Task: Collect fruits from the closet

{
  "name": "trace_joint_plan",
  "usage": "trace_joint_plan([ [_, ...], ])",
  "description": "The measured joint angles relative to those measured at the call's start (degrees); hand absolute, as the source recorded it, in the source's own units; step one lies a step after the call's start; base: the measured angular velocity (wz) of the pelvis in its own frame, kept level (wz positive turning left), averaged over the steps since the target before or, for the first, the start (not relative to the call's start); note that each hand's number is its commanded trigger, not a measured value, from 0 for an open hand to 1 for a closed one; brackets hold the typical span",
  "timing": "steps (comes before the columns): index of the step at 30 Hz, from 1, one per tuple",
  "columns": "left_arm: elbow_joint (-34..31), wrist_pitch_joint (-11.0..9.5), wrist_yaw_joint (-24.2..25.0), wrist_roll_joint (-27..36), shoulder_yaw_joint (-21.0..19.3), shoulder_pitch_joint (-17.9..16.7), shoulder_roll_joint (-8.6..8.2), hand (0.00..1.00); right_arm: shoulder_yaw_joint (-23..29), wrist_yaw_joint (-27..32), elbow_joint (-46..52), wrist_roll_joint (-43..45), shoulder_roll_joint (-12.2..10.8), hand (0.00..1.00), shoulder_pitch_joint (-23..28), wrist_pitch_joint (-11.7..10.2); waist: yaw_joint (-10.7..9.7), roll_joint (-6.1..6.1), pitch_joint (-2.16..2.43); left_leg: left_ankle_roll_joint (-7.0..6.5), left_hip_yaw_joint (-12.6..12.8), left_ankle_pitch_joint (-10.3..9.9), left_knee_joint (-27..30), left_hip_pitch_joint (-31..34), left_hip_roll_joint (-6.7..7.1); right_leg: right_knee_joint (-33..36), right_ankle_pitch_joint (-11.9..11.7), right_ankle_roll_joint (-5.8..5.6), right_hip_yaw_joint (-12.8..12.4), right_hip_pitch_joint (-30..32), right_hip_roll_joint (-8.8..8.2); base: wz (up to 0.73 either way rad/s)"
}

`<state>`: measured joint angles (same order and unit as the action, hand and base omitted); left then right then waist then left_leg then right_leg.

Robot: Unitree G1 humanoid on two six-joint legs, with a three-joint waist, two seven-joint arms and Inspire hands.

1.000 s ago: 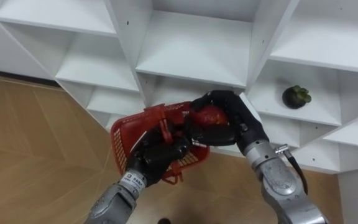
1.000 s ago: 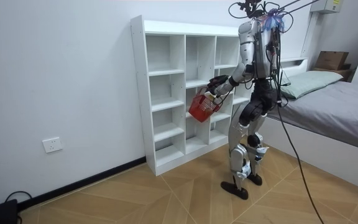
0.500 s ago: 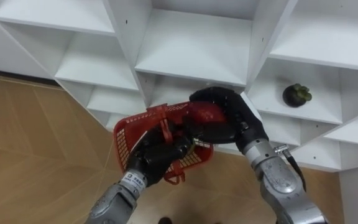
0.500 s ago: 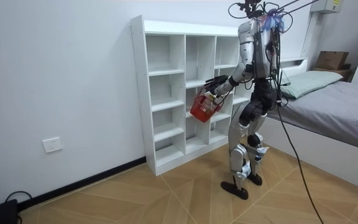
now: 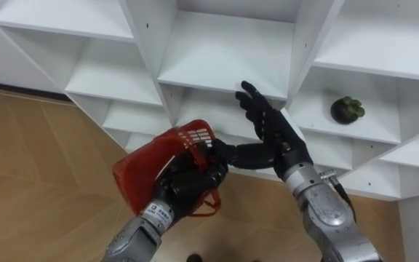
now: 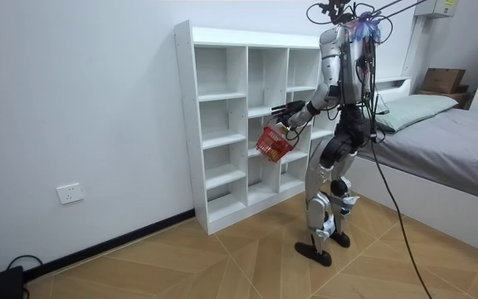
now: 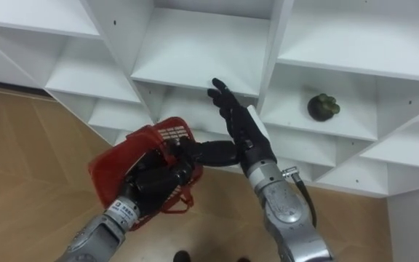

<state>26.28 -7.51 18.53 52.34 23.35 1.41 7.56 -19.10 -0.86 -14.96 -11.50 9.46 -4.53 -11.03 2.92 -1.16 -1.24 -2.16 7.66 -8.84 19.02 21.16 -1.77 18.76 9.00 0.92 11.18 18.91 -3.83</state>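
A dark, green-capped fruit (image 5: 348,110) sits on a right-hand shelf of the white closet (image 5: 224,51). The red mesh basket (image 5: 140,173) tilts steeply in the left hand (image 5: 189,182).

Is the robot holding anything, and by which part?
Its left hand grips the red basket by its handle; the right hand is open, empty.

A white closet (image 6: 184,124) of open cubbies (four columns across) stands against a plain white wall (image 6: 81,91). A wood floor (image 6: 222,257) in herringbone runs out before the closet. To the room view's right of the closet lies a grey bed (image 6: 463,158) with a pillow (image 6: 413,110). To the closet's left, low on the wall, sits a socket (image 6: 70,193).
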Motion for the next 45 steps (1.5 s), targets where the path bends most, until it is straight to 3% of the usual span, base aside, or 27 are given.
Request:
trace_joint_plan([
  [24,0.0,0.0,-0.4,-0.6,-0.2,0.0,0.40,1.00,0.0,1.3,-0.1,0.4,0.3,0.00,0.2,0.0,-1.1,0.19,-0.14,0.11,0.8,-0.1,0.2,-0.2,-0.12,0.2,0.0,-0.03,-0.5,0.1,0.03,-0.01],
  [30,0.0,0.0,-0.5,-7.4,-2.0,-0.2,1.39,1.00,0.1,3.0,-0.5,2.9,0.3,0.00,1.7,-0.3,-1.1,0.87,-0.28,0.11,1.9,-0.1,-0.4,-0.9,-0.22,0.1,0.1,-0.06,-1.6,0.1,0.20,-0.09],
  [34,0.0,-0.1,-1.5,-12.8,-4.2,-1.8,1.40,1.00,0.2,4.7,-1.6,2.8,0.4,0.00,3.3,-2.9,-1.3,0.98,-0.23,0.18,1.9,-0.1,-0.4,-1.0,-0.34,-0.1,0.1,-0.04,-1.6,-0.1,0.66,-0.01],
  [36,0.0,-0.2,-3.2,-15.4,-5.6,-2.4,1.43,1.00,0.4,6.4,-3.1,2.8,0.6,0.00,3.8,-3.3,-1.3,0.97,-0.23,0.19,1.9,-0.1,-0.4,-0.8,-0.44,-0.2,0.0,-0.01,-1.5,-0.1,0.76,0.00],
  [45,0.0,-1.7,-6.7,-19.6,-8.7,-3.3,1.29,1.00,2.6,10.9,-4.5,3.0,0.6,0.00,4.9,-4.2,-1.2,0.65,0.00,0.21,2.6,-0.1,-0.4,-1.0,-0.80,-1.1,-0.5,0.12,-2.1,0.0,1.04,-0.04],
])
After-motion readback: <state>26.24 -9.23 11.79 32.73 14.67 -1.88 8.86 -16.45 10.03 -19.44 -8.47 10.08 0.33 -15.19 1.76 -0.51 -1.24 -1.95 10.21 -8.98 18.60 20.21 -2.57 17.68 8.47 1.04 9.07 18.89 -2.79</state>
